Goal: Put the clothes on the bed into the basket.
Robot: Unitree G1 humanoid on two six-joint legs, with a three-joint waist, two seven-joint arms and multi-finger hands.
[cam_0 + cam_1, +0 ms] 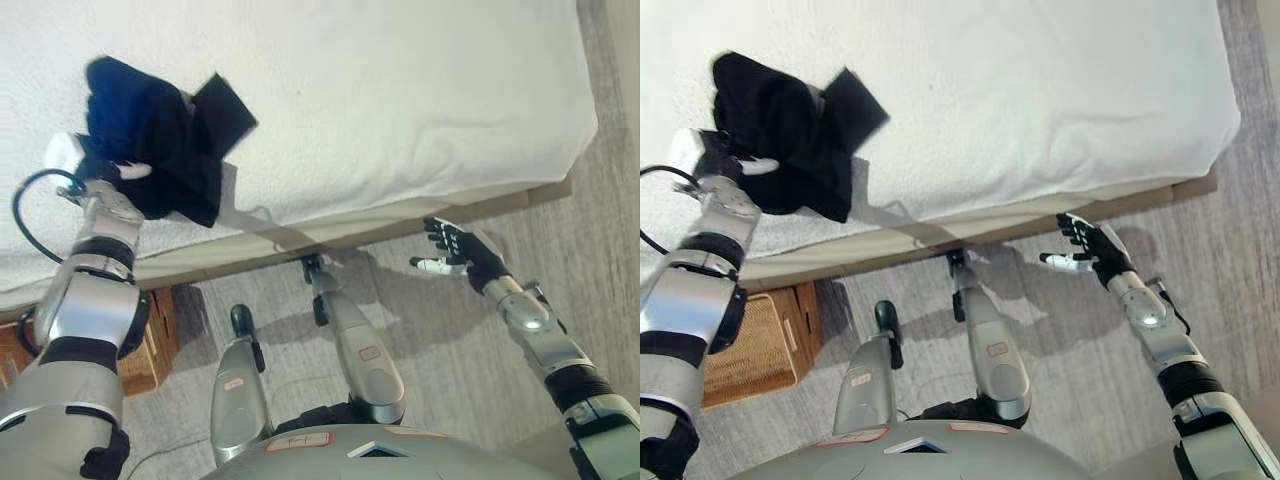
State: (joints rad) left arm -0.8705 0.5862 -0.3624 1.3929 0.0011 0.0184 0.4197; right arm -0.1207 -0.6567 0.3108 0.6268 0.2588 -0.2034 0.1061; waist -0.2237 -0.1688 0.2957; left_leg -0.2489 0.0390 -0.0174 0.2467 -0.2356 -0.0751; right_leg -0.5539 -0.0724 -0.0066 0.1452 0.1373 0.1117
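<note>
Gripping, it seems, the dark garment on the bed, left hand; right hand fingers spread.

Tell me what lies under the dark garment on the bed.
Under the crumpled dark navy cloth garment only the white textured bed cover shows around it. The left robot hand grips its lower edge; whatever the cloth covers is hidden.

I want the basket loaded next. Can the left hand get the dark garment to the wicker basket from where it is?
Probably yes: the left hand grips the dark garment, and the wicker basket sits just below with nothing between.
</note>
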